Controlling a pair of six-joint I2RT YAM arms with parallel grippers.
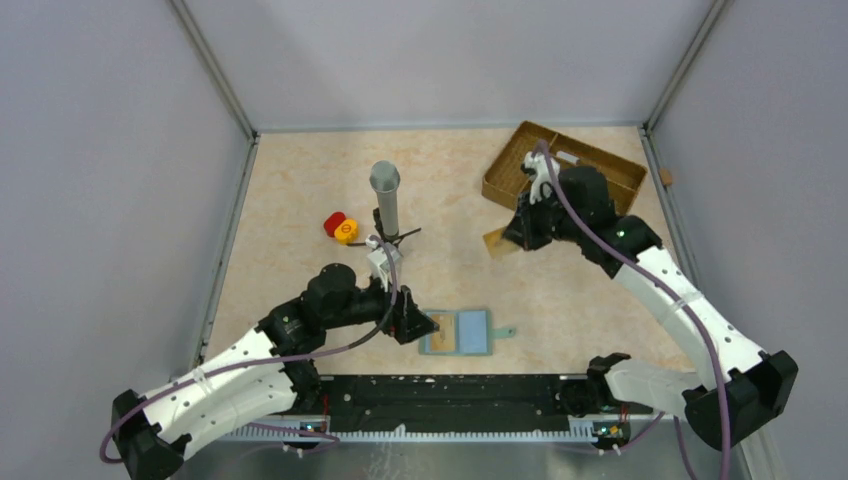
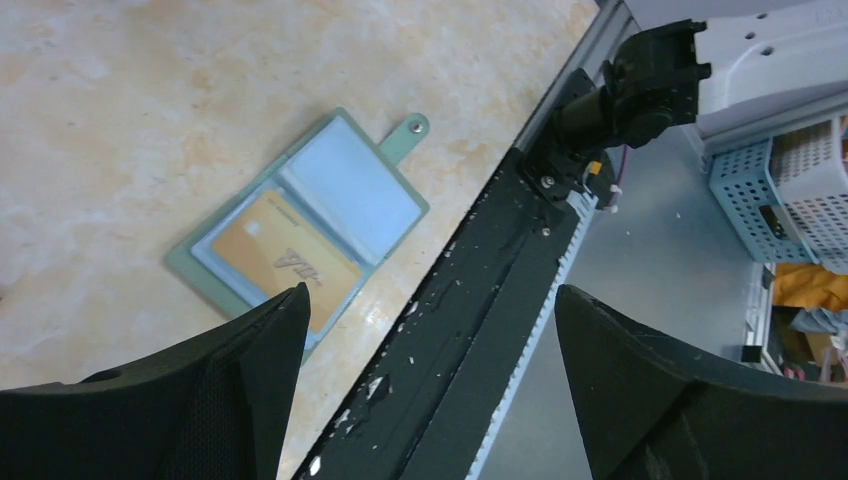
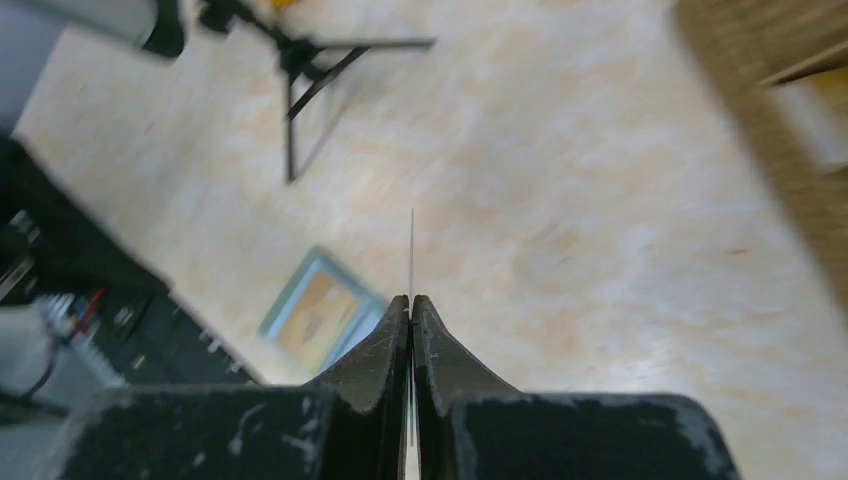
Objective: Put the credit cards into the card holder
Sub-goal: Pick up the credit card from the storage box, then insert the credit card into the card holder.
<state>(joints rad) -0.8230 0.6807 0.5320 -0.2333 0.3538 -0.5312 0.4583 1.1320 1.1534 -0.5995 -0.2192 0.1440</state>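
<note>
Worktop (image 1: 300,200), brown tray (image 1: 600,160) at its far right corner, card holder (image 1: 470,333) open at mid near edge. A tan-gold card (image 2: 285,262) shows in one panel, and the blue one is bare. Left gripper (image 1: 418,326), jaws spread and empty, beside the holder; right gripper (image 3: 412,300), near the tray, clenched on a thin card (image 3: 412,240) seen edge-on. We would carry it low, level it, then slide it in — left steadying the holder.

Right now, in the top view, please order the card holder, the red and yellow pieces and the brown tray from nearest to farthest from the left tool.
1. Card holder: just right of the left tool.
2. Red and yellow pieces: farther back, left.
3. Brown tray: back right.
</note>
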